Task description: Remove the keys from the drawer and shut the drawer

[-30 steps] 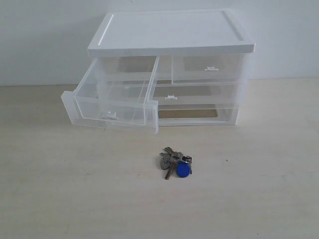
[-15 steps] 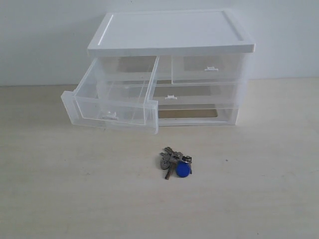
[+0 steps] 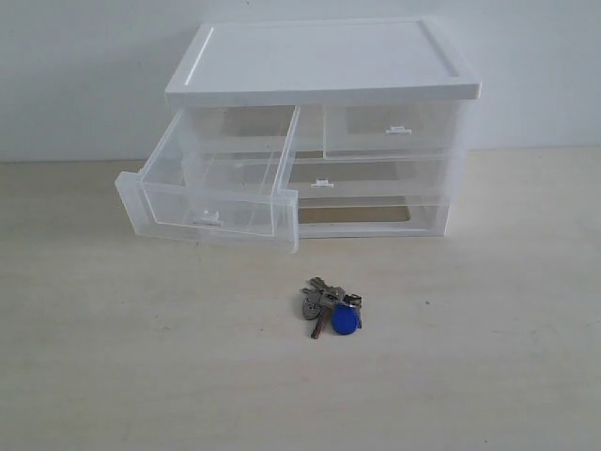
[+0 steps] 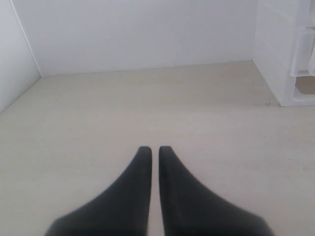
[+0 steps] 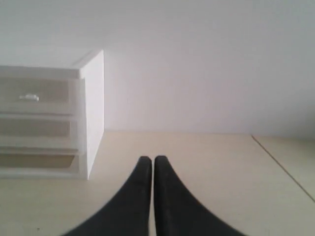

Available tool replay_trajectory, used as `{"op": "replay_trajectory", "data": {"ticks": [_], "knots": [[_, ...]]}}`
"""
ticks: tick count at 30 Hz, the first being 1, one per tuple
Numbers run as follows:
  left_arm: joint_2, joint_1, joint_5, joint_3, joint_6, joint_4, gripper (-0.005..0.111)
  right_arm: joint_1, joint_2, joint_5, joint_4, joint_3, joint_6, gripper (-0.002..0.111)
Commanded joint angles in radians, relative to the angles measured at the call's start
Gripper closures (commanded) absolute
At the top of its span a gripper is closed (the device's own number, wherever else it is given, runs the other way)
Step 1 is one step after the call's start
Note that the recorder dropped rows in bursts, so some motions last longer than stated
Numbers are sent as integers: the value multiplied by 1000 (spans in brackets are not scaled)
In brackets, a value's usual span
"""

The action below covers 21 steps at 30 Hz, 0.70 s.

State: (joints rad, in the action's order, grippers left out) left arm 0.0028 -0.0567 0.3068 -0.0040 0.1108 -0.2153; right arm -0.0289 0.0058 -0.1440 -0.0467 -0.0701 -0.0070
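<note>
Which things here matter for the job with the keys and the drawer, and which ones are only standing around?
Belong to the job:
- keys, lying on the table
- top-left drawer, pulled out and empty

Only standing around:
- top-right drawer, shut
- full-width drawer below, shut
- the rest of the cabinet

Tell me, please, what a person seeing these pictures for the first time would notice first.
The eye goes first to the keys with their blue fob, lying on the table in front of the white cabinet. Next comes the drawer, the top left one, pulled far out and empty. In the wrist views the left gripper and the right gripper are shut and hold nothing.
</note>
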Motion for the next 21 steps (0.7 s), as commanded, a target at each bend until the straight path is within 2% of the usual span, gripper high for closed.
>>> {"op": "replay_trajectory", "data": {"ticks": [1, 7, 21], "knots": [[-3, -2, 1, 4, -6, -6, 102, -3, -6, -1, -16, 70, -28, 108], [-3, -2, 1, 4, -6, -6, 102, -3, -6, -176, -14, 70, -37, 108], [-3, -2, 1, 4, -6, -6, 102, -3, -6, -186, -14, 70, -32, 108]]}}
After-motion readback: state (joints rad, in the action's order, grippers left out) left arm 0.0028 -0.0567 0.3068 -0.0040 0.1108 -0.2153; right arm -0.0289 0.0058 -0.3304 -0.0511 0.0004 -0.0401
